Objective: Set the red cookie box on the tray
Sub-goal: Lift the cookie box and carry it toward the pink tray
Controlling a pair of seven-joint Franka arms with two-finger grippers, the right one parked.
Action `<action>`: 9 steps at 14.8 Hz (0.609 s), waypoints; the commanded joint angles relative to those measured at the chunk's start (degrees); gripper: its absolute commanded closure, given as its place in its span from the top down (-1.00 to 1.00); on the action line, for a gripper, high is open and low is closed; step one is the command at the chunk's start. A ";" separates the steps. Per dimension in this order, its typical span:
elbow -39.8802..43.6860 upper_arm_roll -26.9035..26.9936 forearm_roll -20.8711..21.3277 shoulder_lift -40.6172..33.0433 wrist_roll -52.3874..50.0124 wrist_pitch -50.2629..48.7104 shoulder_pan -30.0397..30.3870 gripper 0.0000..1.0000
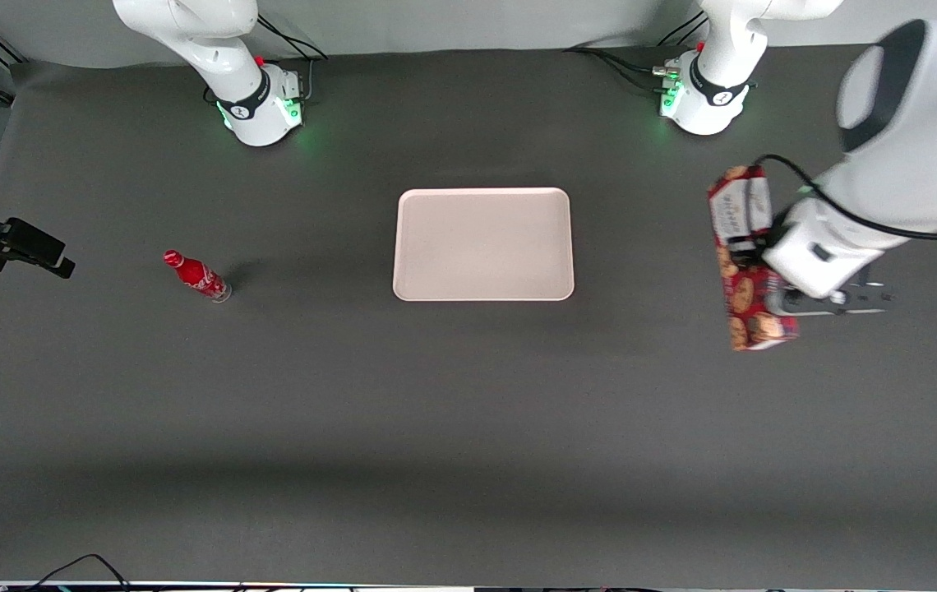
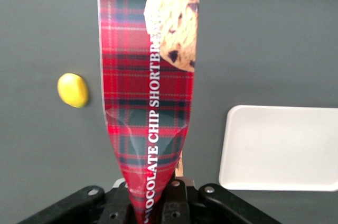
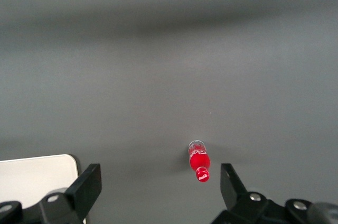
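Note:
The red cookie box [image 1: 744, 300] is a long tartan carton with cookie pictures, held up off the dark table at the working arm's end. My left gripper [image 1: 752, 267] is shut on it partway along its length, and the carton is dented where the fingers squeeze it. In the left wrist view the red cookie box [image 2: 148, 102] juts straight out from the gripper [image 2: 153, 203]. The tray [image 1: 483, 244] is pale pinkish-white and lies bare at the table's middle, well apart from the box. The tray [image 2: 280, 147] also shows on the table below and beside the held box.
A small red soda bottle [image 1: 197, 276] stands toward the parked arm's end of the table, also seen as the bottle [image 3: 199, 163] in the right wrist view. A small yellow rounded object [image 2: 73, 90] lies on the table below the box. Both arm bases stand farthest from the front camera.

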 commanded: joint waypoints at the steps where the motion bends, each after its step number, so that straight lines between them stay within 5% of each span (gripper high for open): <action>1: -4.92 -7.14 0.85 -2.43 -6.37 3.60 0.04 -1.00; 9: -22.68 -23.59 4.62 -3.58 -27.38 22.77 -0.04 -1.00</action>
